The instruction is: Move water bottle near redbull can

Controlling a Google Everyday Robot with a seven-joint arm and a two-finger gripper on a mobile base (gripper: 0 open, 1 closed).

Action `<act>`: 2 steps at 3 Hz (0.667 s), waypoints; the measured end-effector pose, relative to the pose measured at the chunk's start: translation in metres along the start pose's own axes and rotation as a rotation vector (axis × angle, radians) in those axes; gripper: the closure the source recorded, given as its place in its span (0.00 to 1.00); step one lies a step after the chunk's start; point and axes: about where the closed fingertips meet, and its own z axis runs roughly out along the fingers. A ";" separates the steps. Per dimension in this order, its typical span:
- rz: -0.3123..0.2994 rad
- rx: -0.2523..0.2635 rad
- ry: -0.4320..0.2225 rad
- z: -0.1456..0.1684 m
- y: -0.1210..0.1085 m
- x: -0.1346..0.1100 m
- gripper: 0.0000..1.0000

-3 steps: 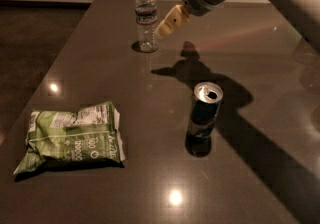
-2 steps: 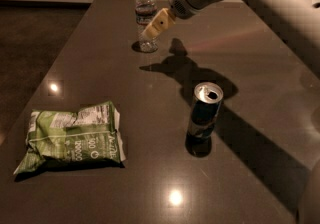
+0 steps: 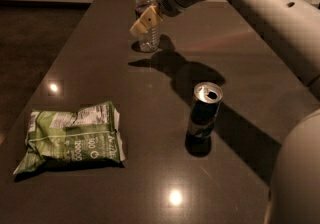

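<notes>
The water bottle (image 3: pixel 148 41), clear with a white cap, stands upright at the far end of the dark table (image 3: pixel 100 78). My gripper (image 3: pixel 142 23), with tan tips, is at the bottle's middle and overlaps it from the front, hiding its label band. The arm reaches in from the upper right. The redbull can (image 3: pixel 204 112), slim, dark, with a silver top, stands upright near the table's middle right, well apart from the bottle.
A green and white snack bag (image 3: pixel 75 137) lies flat at the near left of the table. The table's left edge runs beside a dark floor (image 3: pixel 30 43). My arm's body fills the right side of the view.
My gripper has moved left from beside the bottle's right side until it overlaps the bottle's middle. The bottle, can and bag have not moved.
</notes>
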 end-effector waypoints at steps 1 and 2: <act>0.005 -0.029 -0.019 0.007 -0.001 -0.008 0.12; 0.014 -0.046 -0.022 0.010 -0.005 -0.013 0.34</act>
